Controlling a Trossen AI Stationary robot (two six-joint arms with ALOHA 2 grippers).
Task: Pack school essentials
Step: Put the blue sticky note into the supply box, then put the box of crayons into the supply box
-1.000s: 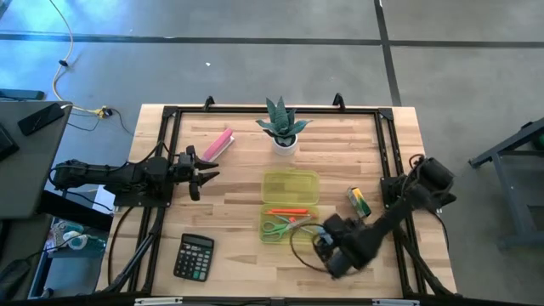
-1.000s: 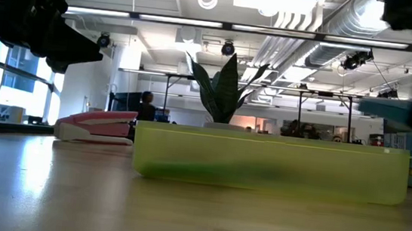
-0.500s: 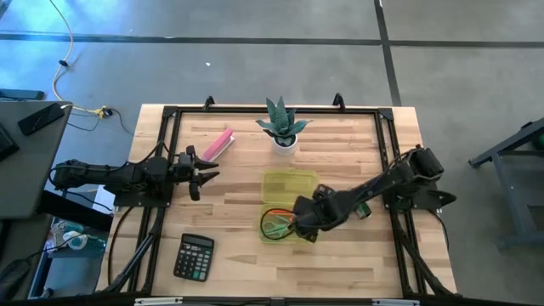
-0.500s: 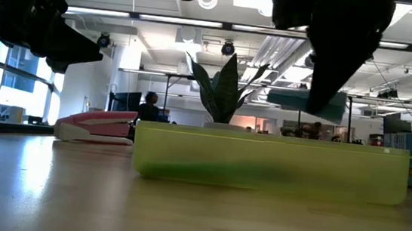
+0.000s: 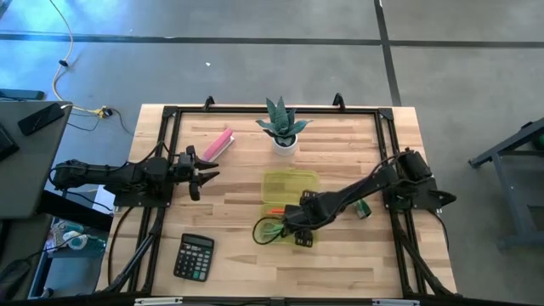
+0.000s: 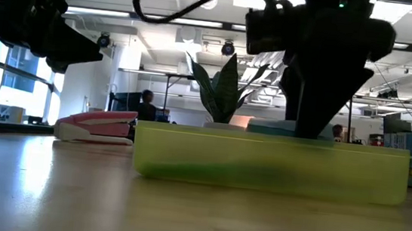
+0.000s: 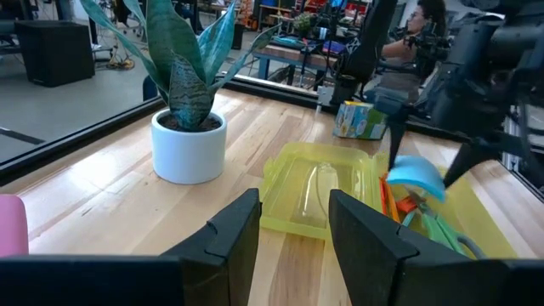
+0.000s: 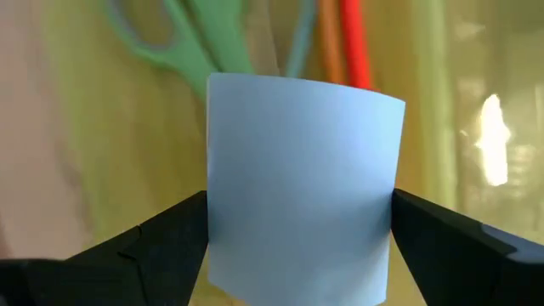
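1. The right gripper [image 8: 299,246] is clamped on the light-blue note pad [image 8: 302,183], one dark finger against each side edge; the pad bows slightly between them and shows a plain, unmarked face.
2. In the high view the right gripper [image 5: 302,231] sits at lower centre of the frame, over the yellow-green case [image 5: 289,185], at the half of it nearer the bottom of the frame.
3. In the low view the pad [image 6: 277,127] shows as a pale blue strip just above the case's translucent wall [image 6: 269,164], at centre right.
4. Beneath the pad in the right wrist view lie the green-handled scissors [image 8: 170,42], the orange pencil [image 8: 327,38] and the red-orange pen-like tool [image 8: 355,42], all inside the case.
5. The small green/yellow block [image 5: 360,204] stands on the counter [image 5: 229,195] just right of the case.
6. The left gripper [image 5: 204,172] hangs at left of the frame with its fingers apart, holding nothing.
7. A potted plant [image 5: 283,127], a pink bar [image 5: 218,143] and a black calculator [image 5: 194,257] rest elsewhere on the counter.
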